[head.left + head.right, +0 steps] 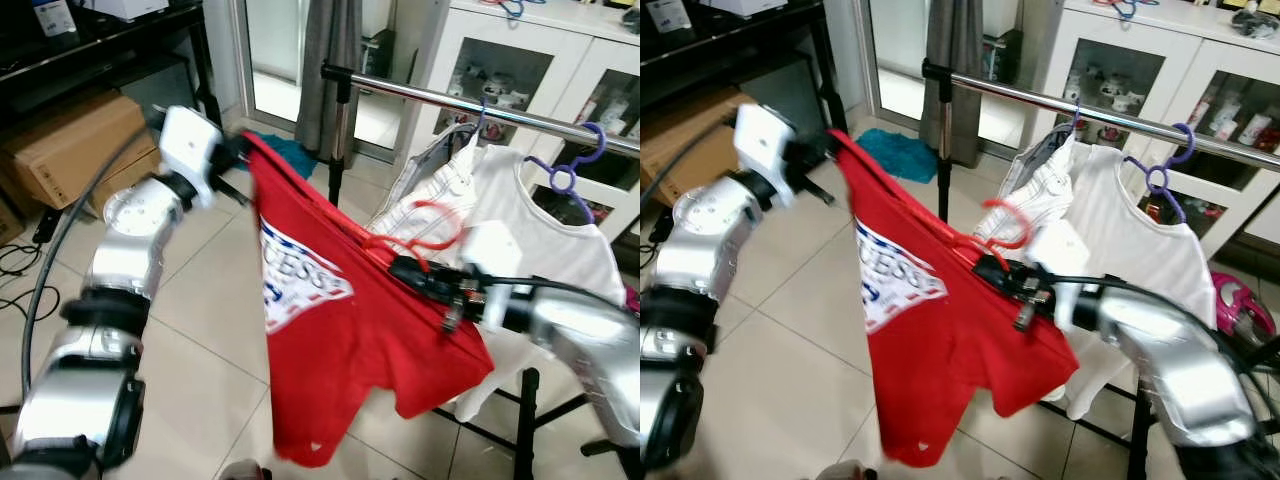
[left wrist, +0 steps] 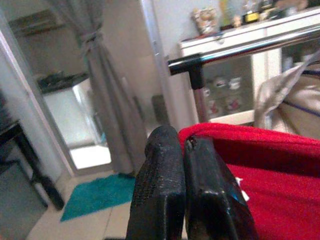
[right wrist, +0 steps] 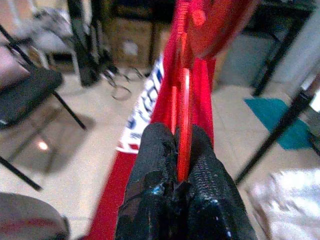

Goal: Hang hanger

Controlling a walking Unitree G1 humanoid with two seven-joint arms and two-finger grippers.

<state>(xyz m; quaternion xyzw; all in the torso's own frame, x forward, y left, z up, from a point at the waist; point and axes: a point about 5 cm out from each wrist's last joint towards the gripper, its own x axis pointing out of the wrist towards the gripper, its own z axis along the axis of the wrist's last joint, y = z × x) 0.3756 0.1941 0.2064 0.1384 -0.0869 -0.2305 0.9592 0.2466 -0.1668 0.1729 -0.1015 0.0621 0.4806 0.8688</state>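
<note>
1. The right gripper [image 3: 177, 165] has its two black fingers pressed together on the red hanger [image 1: 425, 235], gripping it just below the hook.
2. The left gripper [image 2: 185, 170] has its fingers closed on the edge of the red shirt [image 1: 340, 340], pinching the cloth at its far left corner.
3. Between the two grippers the shirt is stretched out in the air, its printed front facing the robot and the rest hanging down toward the tiled floor [image 1: 200, 320].
4. The hanger's hook stands up just near of the metal rail [image 1: 450, 100] and below it; it is not yet over the bar.
5. On the rail to the right hang a white shirt [image 1: 540, 220] on a purple hanger [image 1: 570, 170] and a striped shirt [image 1: 430, 175].
6. Judging by this, the shirt is on its hanger and lifted, so the carrying is largely done. What is left is raising the hook over the rail, left of the hanging clothes, and letting go with both grippers.
</note>
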